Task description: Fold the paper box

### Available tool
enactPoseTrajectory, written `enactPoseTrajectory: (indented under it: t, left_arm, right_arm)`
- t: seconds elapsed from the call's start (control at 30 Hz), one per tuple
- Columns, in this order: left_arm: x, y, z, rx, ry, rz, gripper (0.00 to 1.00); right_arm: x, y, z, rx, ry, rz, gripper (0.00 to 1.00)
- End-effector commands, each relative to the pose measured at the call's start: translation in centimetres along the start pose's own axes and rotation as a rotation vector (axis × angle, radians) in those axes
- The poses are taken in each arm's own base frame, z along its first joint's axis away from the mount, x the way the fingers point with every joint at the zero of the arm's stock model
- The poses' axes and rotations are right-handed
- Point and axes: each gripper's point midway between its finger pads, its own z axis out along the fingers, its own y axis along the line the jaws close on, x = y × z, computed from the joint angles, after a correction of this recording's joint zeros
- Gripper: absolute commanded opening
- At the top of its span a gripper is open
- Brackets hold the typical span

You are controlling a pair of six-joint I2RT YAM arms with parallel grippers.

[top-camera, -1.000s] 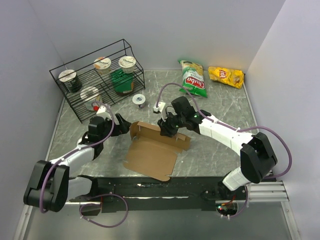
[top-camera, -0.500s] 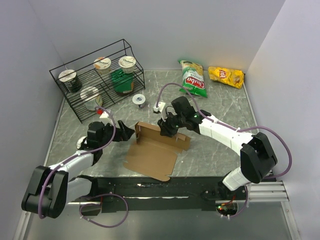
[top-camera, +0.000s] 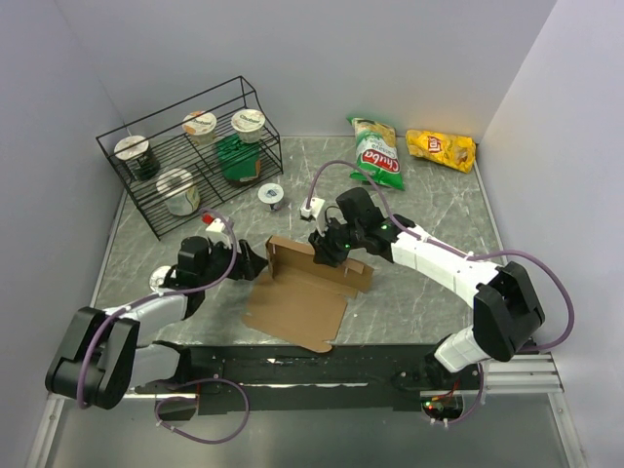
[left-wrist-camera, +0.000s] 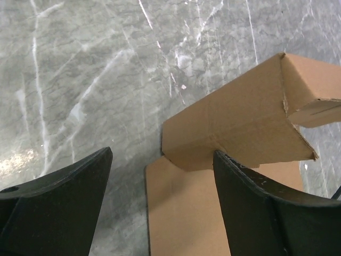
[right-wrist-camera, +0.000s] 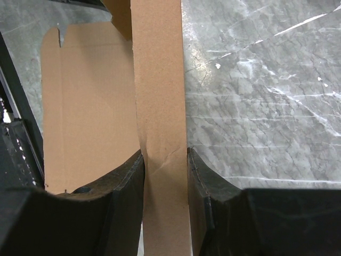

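The right tool [top-camera: 323, 255] was clamped on the upright back wall of the paper box [top-camera: 297, 304], one finger [right-wrist-camera: 125, 181] on each face. The left tool [top-camera: 251, 263] stood wide open at the box's folded left corner, gripping nothing. The box lay mid-tabletop [top-camera: 429, 210], its base panel flat. A wire rack [top-camera: 156, 200] stood near behind the left tool; bare marble lay to the right.
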Motion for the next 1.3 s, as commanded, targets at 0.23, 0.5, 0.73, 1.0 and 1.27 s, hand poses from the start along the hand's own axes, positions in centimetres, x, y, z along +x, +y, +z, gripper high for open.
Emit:
enactPoseTrajectory:
  t: [0.23,0.5,0.73,1.0,1.27]
  left_arm:
    - [-2.8,-2.4,1.4,0.086,-0.067,0.129,0.81]
    - [-3.4,-2.4,2.1,0.075,-0.085,0.166,0.77]
    - [-3.7,-3.1,2.5,0.102,-0.108,0.208,0.78]
    - [-3.5,-3.9,2.9,0.131,-0.100,0.242,0.77]
    - [-3.5,-4.6,3.4,0.148,-0.098,0.279,0.74]
  right_arm:
    - [-1.4,0.7,-0.9,-0.006,-0.053,-0.023,0.31]
    - [-1.3,0.7,-0.8,-0.009,-0.050,-0.020,0.31]
    - [-1.3,0.7,-0.8,-0.011,-0.050,-0.019,0.31]
    - [-1.3,0.7,-0.8,-0.011,-0.050,-0.019,0.31]
    - [-1.2,0.7,-0.8,-0.009,-0.050,-0.018,0.31]
